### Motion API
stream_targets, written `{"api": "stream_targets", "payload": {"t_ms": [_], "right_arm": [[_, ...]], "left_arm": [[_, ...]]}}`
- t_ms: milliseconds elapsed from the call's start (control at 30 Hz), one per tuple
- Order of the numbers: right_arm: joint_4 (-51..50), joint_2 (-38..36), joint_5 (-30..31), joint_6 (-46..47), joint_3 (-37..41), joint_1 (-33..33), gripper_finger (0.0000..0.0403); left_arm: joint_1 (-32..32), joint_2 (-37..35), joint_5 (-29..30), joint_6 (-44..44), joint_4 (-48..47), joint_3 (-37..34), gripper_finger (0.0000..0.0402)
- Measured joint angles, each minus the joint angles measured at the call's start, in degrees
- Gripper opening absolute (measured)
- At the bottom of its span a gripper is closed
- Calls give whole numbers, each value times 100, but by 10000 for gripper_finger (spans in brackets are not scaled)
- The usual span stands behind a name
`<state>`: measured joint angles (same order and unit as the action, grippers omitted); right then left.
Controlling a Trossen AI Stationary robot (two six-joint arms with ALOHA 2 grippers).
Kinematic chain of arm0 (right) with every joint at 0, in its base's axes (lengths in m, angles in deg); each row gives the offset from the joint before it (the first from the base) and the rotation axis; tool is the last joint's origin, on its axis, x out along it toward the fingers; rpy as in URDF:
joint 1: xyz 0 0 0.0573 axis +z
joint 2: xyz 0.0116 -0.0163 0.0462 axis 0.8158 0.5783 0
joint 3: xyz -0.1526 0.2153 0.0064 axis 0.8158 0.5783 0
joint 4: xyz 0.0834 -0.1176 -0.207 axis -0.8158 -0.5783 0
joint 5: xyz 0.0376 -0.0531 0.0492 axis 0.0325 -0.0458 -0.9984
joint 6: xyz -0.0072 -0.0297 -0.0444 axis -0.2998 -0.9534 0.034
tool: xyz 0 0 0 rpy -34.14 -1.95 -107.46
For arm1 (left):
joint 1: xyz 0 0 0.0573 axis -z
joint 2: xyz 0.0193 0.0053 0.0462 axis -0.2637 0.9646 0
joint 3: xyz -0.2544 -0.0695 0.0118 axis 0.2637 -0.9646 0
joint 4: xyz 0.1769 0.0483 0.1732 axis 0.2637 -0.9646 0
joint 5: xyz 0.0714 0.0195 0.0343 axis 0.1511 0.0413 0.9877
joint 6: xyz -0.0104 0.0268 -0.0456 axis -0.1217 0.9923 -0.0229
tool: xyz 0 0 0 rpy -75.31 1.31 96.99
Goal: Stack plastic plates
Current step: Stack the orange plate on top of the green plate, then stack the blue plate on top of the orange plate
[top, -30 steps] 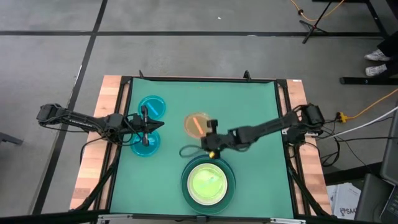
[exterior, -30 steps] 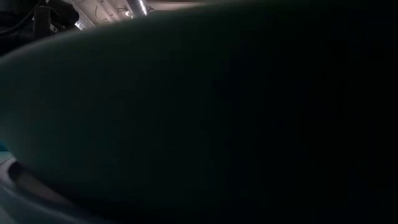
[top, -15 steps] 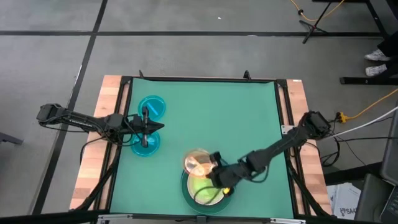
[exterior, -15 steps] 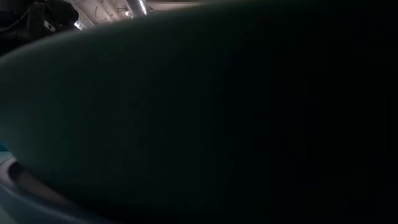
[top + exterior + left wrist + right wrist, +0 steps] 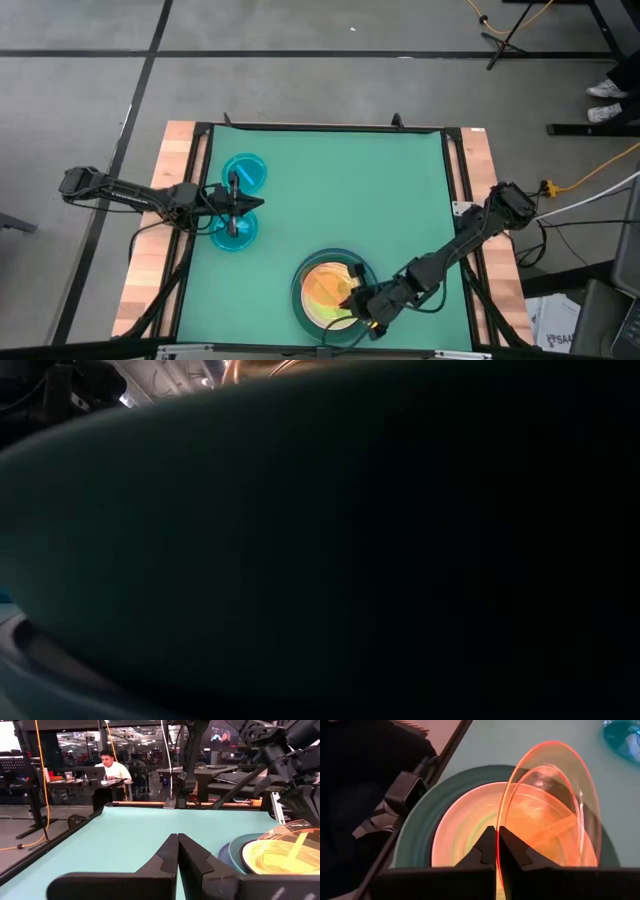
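Note:
A stack of plates stands near the table's near edge, with a dark green plate [image 5: 300, 300] and a light green plate [image 5: 451, 836] inside it. My right gripper [image 5: 352, 298] is shut on the translucent orange plate [image 5: 325, 288], which is over that stack. My left gripper [image 5: 255, 204] is shut and empty at the table's left, between two translucent cyan plates [image 5: 244, 168] [image 5: 232, 232] that lie flat on the mat. The left wrist view shows its closed fingers [image 5: 178, 840], the stack [image 5: 235, 857] and the orange plate [image 5: 285, 847]. The dark green plate's wall [image 5: 320, 560] fills the low view. My right gripper pinches the orange plate's rim [image 5: 498, 851] between its two fingers, on the side toward the table's right. The fingers come slanting from the right. The plate is tilted over the light green plate. I cannot tell whether it touches that plate.
The green mat [image 5: 330, 190] is bare across its middle and far part. Black frame rails [image 5: 200, 200] and wooden edges [image 5: 150, 270] run along both sides. A person sits at a desk in the room beyond [image 5: 112, 770].
My right gripper has carried the orange plate from the middle of the table toward the near edge. The plate is now over the light green plate in the stack. My left gripper has kept still.

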<state>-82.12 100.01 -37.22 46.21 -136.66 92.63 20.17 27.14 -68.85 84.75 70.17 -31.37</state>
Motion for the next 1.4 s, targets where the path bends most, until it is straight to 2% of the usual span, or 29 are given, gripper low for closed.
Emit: {"api": "stream_targets", "payload": {"t_ms": [333,700,800,933,1100,1233,1400], "right_arm": [[-323,177,-77,411,2,28,0],[-300,249,-468,2215,2,-256,6],[-302,286,-454,2411,2,-278,31],[-305,294,-470,2625,2,-321,87],[-362,227,-863,2645,-168,-557,147],[-310,170,-907,2429,-343,-740,167],[-401,159,-857,1802,-337,-915,169]], "left_arm": [[0,-2,0,-32,0,0,4],[0,-2,13,18,-1,0,4],[0,-2,13,5,-2,0,4],[0,-1,11,4,0,0,4],[0,0,2,6,0,0,4],[1,-2,2,7,25,0,4],[2,-2,2,3,44,0,4]]}}
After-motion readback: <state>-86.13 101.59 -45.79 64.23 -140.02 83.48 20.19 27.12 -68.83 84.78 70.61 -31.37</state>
